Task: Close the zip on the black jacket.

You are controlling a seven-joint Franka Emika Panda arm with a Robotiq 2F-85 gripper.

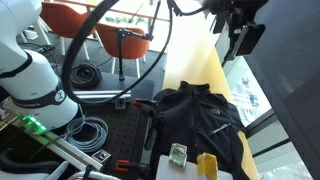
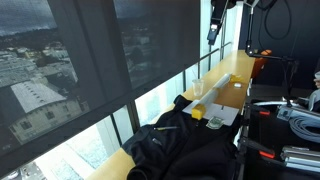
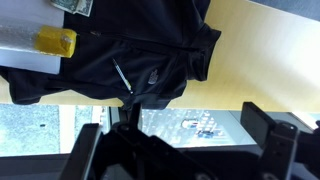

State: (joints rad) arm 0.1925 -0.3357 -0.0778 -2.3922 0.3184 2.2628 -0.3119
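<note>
While wide apart, fingers (image 3: 266, 132) well above the black jacket (image 3: 110, 55).

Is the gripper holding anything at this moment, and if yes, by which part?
Nothing is held. The gripper hangs open and empty, well above the black jacket, and touches no part of it.

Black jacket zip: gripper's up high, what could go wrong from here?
1. The thin dark zip barely shows on the rumpled black fabric jacket; the open gripper may pinch cloth instead.
2. The jacket lies loose, so pulling may drag it.
3. The yellow-ended tube beside it could get knocked.
</note>
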